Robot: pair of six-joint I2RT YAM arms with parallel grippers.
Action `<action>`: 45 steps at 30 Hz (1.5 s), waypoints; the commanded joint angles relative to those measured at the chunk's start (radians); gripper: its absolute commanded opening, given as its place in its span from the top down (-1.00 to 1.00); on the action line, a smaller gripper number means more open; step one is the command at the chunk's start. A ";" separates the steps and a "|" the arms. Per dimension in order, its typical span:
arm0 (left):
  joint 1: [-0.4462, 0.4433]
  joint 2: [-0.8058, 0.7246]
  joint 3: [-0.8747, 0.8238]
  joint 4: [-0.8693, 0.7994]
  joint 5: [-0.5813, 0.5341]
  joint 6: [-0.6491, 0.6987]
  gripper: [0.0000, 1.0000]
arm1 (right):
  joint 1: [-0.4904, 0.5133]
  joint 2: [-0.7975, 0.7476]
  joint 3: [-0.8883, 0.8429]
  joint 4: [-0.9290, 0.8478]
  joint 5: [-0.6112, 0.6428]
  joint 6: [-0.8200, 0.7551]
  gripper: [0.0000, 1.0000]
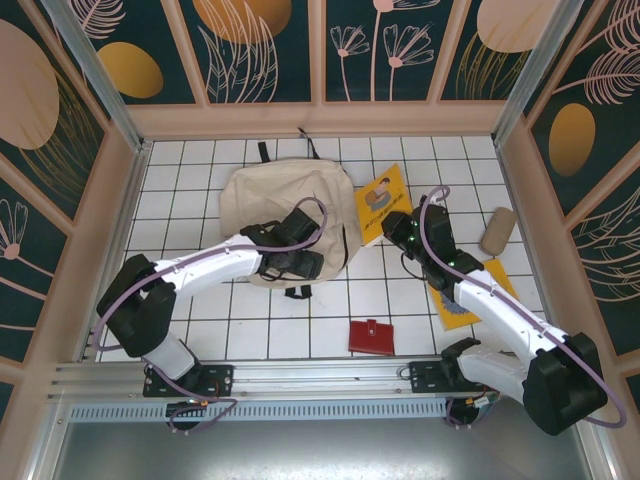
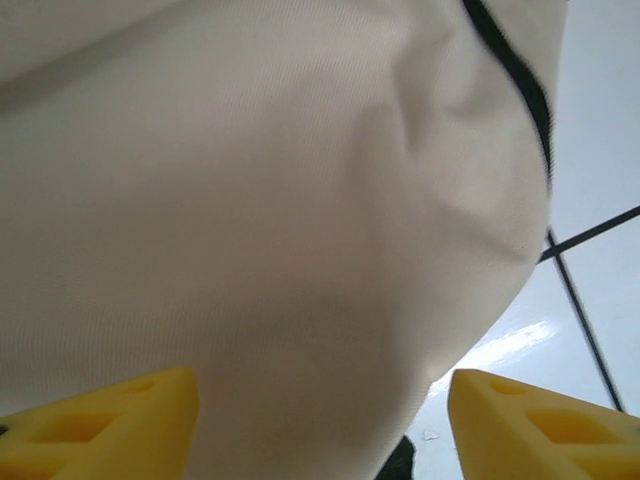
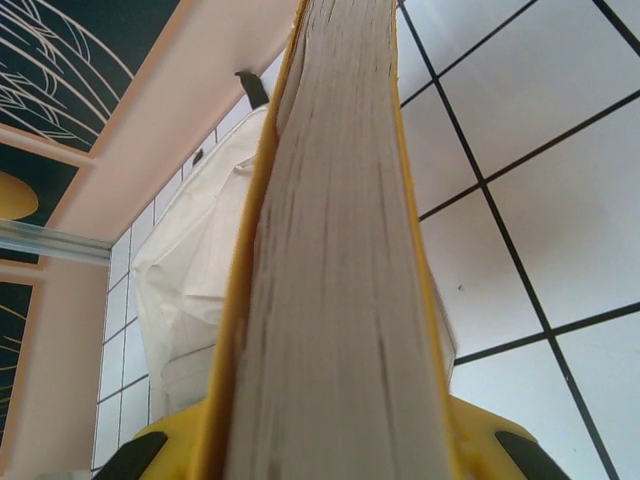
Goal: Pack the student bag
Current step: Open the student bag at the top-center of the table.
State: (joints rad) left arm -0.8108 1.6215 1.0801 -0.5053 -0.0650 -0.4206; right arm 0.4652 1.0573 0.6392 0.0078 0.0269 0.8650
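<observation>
The student bag [image 1: 280,205], a large beige backpack with black straps, lies flat at the table's middle back. My left gripper [image 1: 303,262] is low over its near right edge. In the left wrist view, the gripper [image 2: 320,430] stands open with bag fabric [image 2: 280,230] bulging between its yellow fingertips [image 2: 110,420], touching the left one and apart from the right one. My right gripper [image 1: 405,232] is shut on a yellow book [image 1: 383,203], held just right of the bag. The right wrist view looks along the book's page edge [image 3: 335,250], clamped in the gripper [image 3: 335,445], with the bag [image 3: 190,290] behind it.
A second yellow book [image 1: 470,298] lies under my right forearm. A small red wallet [image 1: 372,337] sits near the front edge. A tan cylindrical pouch [image 1: 497,231] lies at the right, close to the side wall. Wooden walls enclose the white tiled table [image 1: 200,320].
</observation>
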 commanded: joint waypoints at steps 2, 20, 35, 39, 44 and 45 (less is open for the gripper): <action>-0.001 0.045 0.034 -0.042 0.026 0.060 -0.27 | -0.007 -0.025 0.001 0.076 -0.007 0.023 1.00; -0.001 0.099 0.109 -0.001 -0.061 0.033 1.00 | -0.007 0.005 0.020 0.077 -0.057 0.032 1.00; -0.001 -0.124 0.187 0.095 -0.231 -0.015 1.00 | -0.006 -0.146 0.028 -0.075 0.038 -0.049 1.00; 0.004 -0.120 0.223 0.157 -0.330 -0.058 1.00 | -0.005 -0.198 0.016 -0.073 -0.036 -0.071 1.00; 0.010 -0.074 0.304 0.250 -0.385 -0.094 1.00 | -0.003 -0.276 0.010 -0.111 -0.166 -0.087 1.00; 0.010 -0.060 0.321 0.263 -0.382 -0.097 1.00 | -0.003 -0.289 0.009 -0.118 -0.192 -0.090 1.00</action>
State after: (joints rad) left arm -0.8051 1.5372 1.3262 -0.3775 -0.3904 -0.4805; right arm 0.4652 0.8276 0.6365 -0.1505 -0.0692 0.8093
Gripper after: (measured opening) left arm 0.049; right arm 0.167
